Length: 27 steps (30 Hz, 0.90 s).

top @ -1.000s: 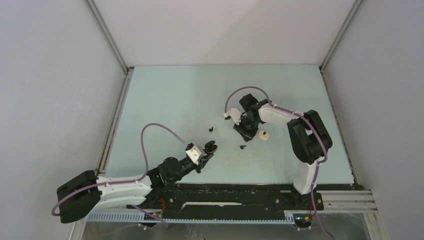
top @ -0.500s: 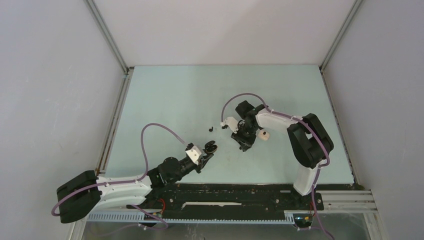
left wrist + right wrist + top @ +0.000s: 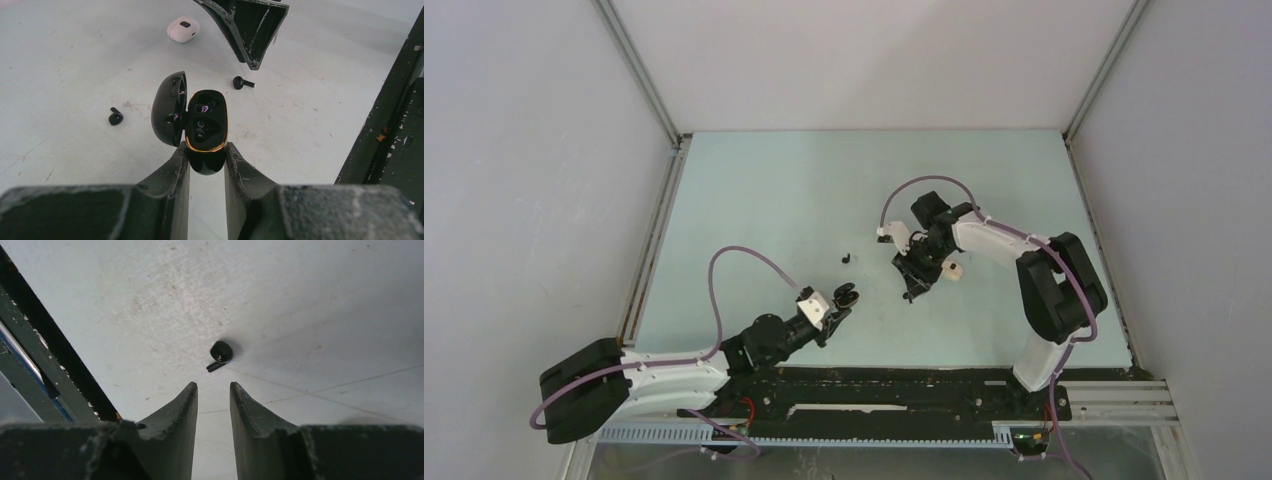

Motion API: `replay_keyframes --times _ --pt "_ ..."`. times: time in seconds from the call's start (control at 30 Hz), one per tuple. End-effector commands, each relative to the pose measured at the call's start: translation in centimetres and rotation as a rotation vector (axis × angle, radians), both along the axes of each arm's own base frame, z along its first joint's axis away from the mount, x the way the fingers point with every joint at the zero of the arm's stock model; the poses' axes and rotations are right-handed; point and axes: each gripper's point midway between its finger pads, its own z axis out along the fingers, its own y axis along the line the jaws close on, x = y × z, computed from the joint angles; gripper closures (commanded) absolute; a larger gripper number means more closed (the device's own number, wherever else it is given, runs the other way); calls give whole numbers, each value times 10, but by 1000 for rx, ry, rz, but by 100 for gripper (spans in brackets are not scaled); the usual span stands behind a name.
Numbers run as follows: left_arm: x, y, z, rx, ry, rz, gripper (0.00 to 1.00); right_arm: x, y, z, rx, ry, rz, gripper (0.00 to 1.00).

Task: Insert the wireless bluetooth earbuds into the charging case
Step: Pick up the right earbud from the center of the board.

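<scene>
On the pale green table [image 3: 754, 200], the left gripper [image 3: 206, 152] is clamped on the open black charging case [image 3: 205, 122] toward the near edge. Meanwhile the right gripper [image 3: 213, 386], jaws a narrow gap apart and empty, hangs mid-table beside a small white case [image 3: 183, 28], just short of one black earbud [image 3: 220, 352]. A second black earbud [image 3: 115, 117] lies loose nearby.

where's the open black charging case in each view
Top external: the charging case sits left of centre, at the left gripper tip.
Left wrist: dead centre, lid open to the left, clamped in that gripper.
Right wrist: not in it.
Shared landmark: the black earbud just ahead of the right gripper, seen in both wrist views.
</scene>
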Motion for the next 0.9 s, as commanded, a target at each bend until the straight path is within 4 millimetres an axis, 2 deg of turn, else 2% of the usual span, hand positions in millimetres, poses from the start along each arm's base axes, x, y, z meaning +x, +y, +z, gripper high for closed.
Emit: replay_keyframes --times 0.0,0.23,0.57,0.87 --pt "6 1 11 -31 -28 26 100 0 16 6 47 12 -3 65" --pt "7 2 10 -31 -29 33 100 8 23 -2 10 18 -30 62" --pt "6 0 10 -30 -27 26 100 15 22 -13 -46 -9 -37 64" --pt "6 0 10 -29 -27 26 100 14 21 -22 -68 3 -31 66"
